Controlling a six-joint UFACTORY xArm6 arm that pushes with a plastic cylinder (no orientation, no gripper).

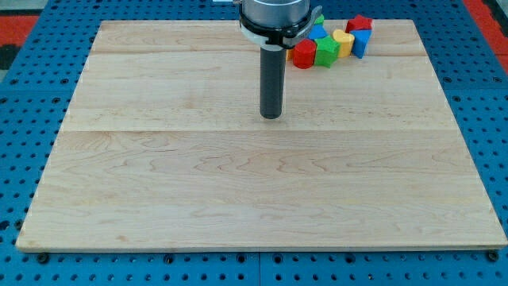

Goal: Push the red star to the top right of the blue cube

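- While the dark rod hangs straight down from the arm's grey mount at the view's top, my tip (pixel 271 117) rests on bare wood, touching no block; this arm carries no hand, so nothing is held.
- Up and to the view's right of my tip, well apart from it, sits a tight cluster of blocks near the top edge of the table (pixel 238 199).
- Nearest my tip in that cluster is a red block (pixel 302 54), rounded in outline, with a green block (pixel 326 52) touching its right side.
- Next along, a yellow block (pixel 342 40) sits between the green one and a blue triangle (pixel 360 43).
- Directly above the blue triangle, touching it, is the red star (pixel 359 23).
- Another blue block (pixel 318 32) and a scrap of green (pixel 318 18) lie partly hidden beside the mount; their shapes cannot be made out.
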